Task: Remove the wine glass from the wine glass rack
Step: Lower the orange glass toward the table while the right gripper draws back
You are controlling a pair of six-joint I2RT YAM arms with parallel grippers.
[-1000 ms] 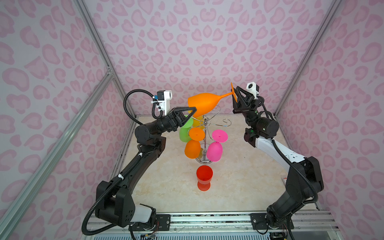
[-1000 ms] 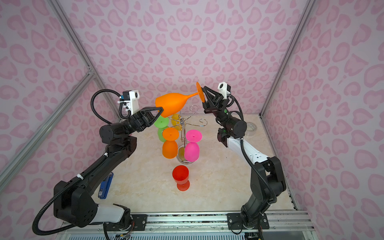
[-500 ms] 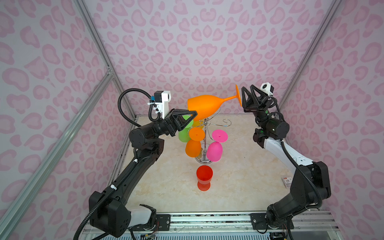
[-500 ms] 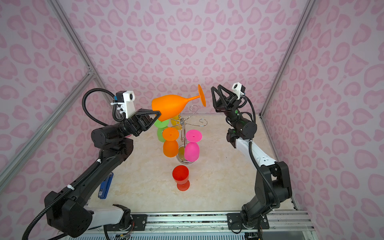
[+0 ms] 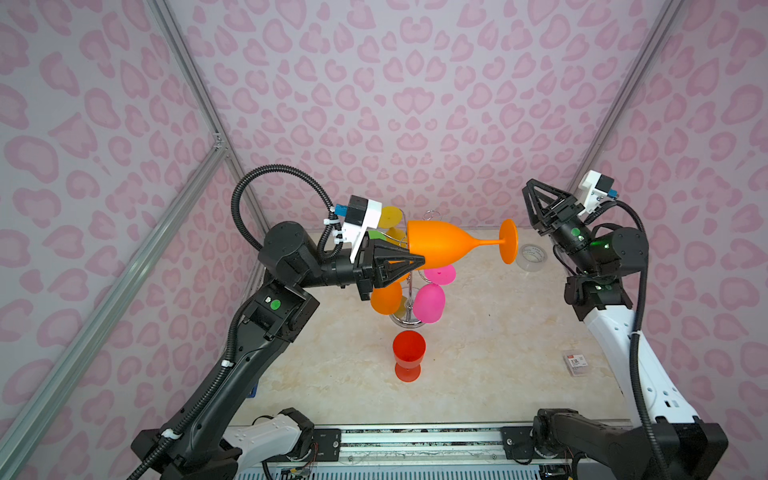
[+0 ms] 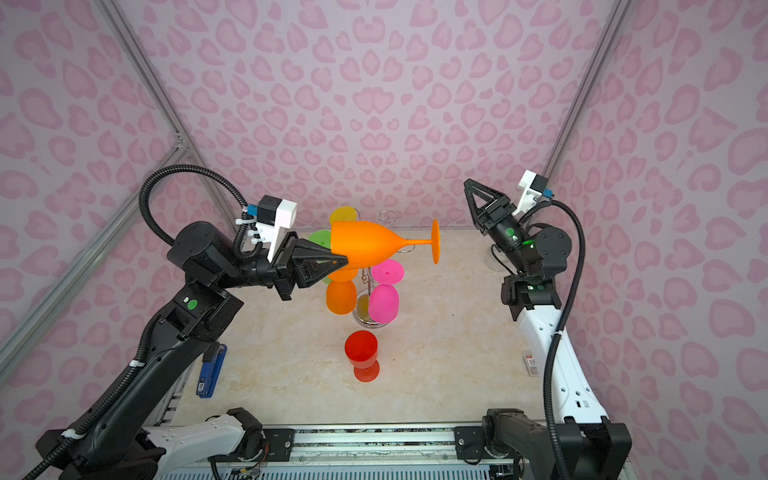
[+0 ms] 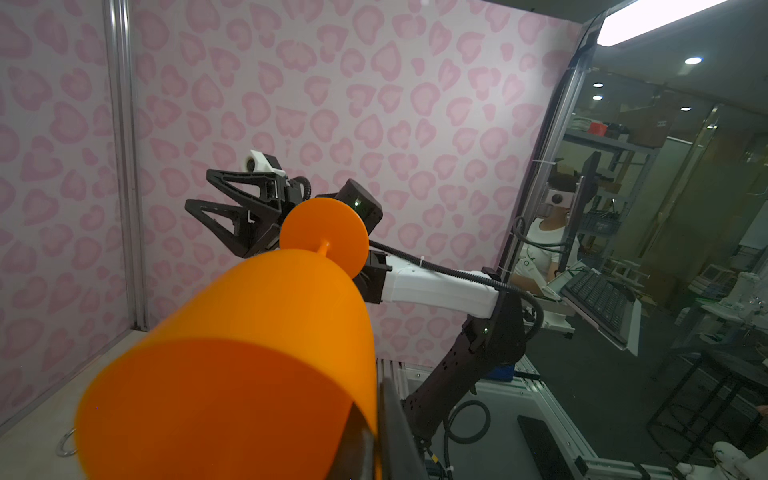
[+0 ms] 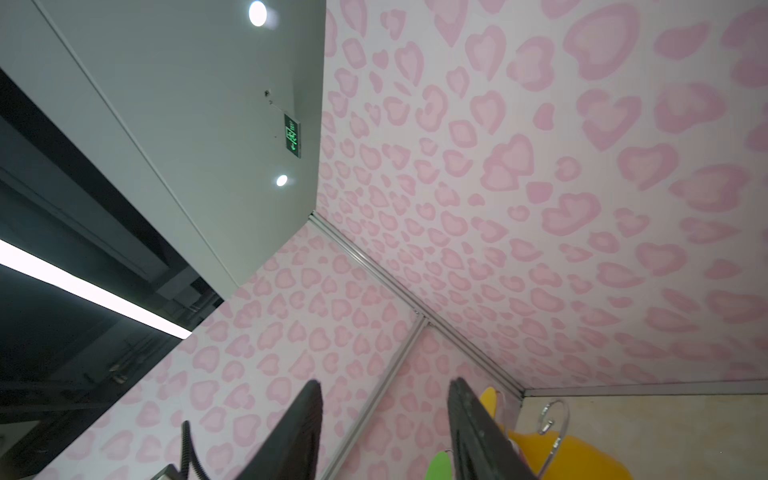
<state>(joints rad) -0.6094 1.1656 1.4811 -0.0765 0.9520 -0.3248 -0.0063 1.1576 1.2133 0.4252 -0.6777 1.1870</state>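
Note:
A large orange wine glass (image 5: 449, 245) (image 6: 370, 247) lies level in the air above the wine glass rack (image 5: 411, 291) (image 6: 365, 282), foot to the right. My left gripper (image 5: 415, 262) (image 6: 338, 262) is shut on the bowl's rim, one finger inside and one outside. In the left wrist view the bowl (image 7: 257, 353) fills the foreground at that gripper (image 7: 376, 395). My right gripper (image 5: 530, 187) (image 6: 467, 183) (image 8: 384, 381) stands open and empty, raised well to the right of the glass's foot. The rack's chrome hook (image 8: 555, 415) shows beside one right finger.
Pink (image 5: 430, 301), orange (image 5: 384, 299), yellow (image 5: 390, 216) and green (image 5: 376, 235) glasses hang on the rack. A red glass (image 5: 409, 353) stands upright in front of it. A tape roll (image 5: 532, 255), a small box (image 5: 575, 363) and a blue tool (image 6: 212, 370) lie on the table.
My right gripper has let go of the orange glass's foot, opened and drawn back to the right. The left gripper has kept the glass and brought it toward the front and levelled it.

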